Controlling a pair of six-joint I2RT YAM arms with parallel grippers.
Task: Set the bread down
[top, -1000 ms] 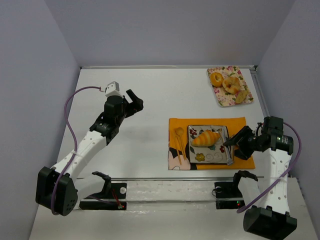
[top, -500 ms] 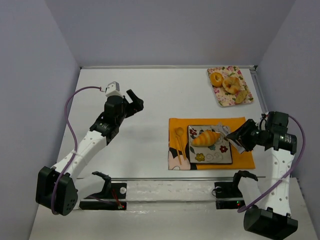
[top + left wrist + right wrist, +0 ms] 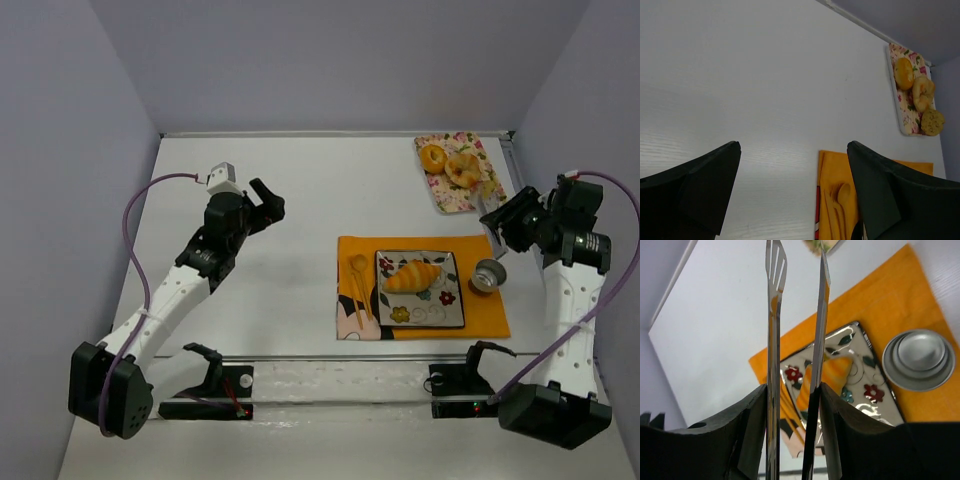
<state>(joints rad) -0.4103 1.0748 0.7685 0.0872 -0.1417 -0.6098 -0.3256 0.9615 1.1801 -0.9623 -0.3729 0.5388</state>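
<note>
1. As the golden ridged croissant is lying on the square floral plate, our right gripper is clamping metal tongs near the tan speckled slice.
2. Our left gripper is idling, spread wide.

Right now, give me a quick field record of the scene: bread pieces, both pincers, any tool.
croissant: lying on the floral plate, which sits on the orange mat
speckled slice: on the floral tray, beside the ring pastry and bun
left pincer: open, nothing held
right pincer: shut on metal tongs, close to the tray
metal cup: on the mat, right of the plate
wooden spoon: on the mat, left of the plate
</note>
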